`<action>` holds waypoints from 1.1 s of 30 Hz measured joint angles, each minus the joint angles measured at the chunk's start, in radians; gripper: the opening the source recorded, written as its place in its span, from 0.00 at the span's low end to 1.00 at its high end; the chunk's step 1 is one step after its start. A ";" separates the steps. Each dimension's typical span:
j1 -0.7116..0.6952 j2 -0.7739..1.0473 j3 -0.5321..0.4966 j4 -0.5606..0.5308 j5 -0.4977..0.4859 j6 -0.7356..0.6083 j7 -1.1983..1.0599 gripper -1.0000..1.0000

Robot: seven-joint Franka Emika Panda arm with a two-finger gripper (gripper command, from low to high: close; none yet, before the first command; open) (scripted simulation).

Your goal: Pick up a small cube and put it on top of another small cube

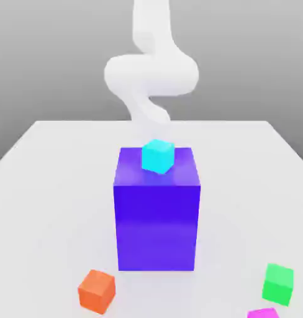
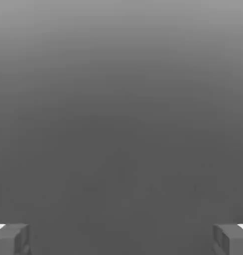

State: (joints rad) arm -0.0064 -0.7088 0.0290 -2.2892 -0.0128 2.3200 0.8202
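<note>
Cyan cube (image 1: 158,155) sits on top of the big blue block (image 1: 157,217), roughly centred front to back and side to side, turned a bit off-square to the block. The arm (image 1: 151,74) rises behind it, on the far side, so the cube lies toward the near side from the arm and below it.

Gripper (image 2: 121,239) is empty: fingertips (image 2: 11,239) stand wide apart w/ only grey ground between them in the hand view.

Other small cubes lie on the table (image 1: 48,186), near side: orange (image 1: 96,289) at the exterior view's left, green (image 1: 278,283) at its right, magenta (image 1: 263,313) just nearer than green, cut by the frame edge. All three are well apart from the block.

Judgement: no pick made yet. Cyan is the closest candidate, and the block top leaves free room around it for a descent. The block's height stands btw arm and the near cubes, so any carry toward them likely needs to clear its top edge first.
</note>
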 joint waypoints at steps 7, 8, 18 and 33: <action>-0.011 0.259 0.081 0.031 -0.047 0.057 0.066 0.50; -0.010 0.296 0.089 0.035 -0.056 0.065 0.077 0.50; 0.021 0.659 0.163 0.078 -0.145 0.144 0.184 0.50; 0.129 1.191 0.187 0.145 -0.191 0.294 0.280 0.50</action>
State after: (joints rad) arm 0.1223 0.4820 0.2157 -2.1439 -0.2034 2.6137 1.0999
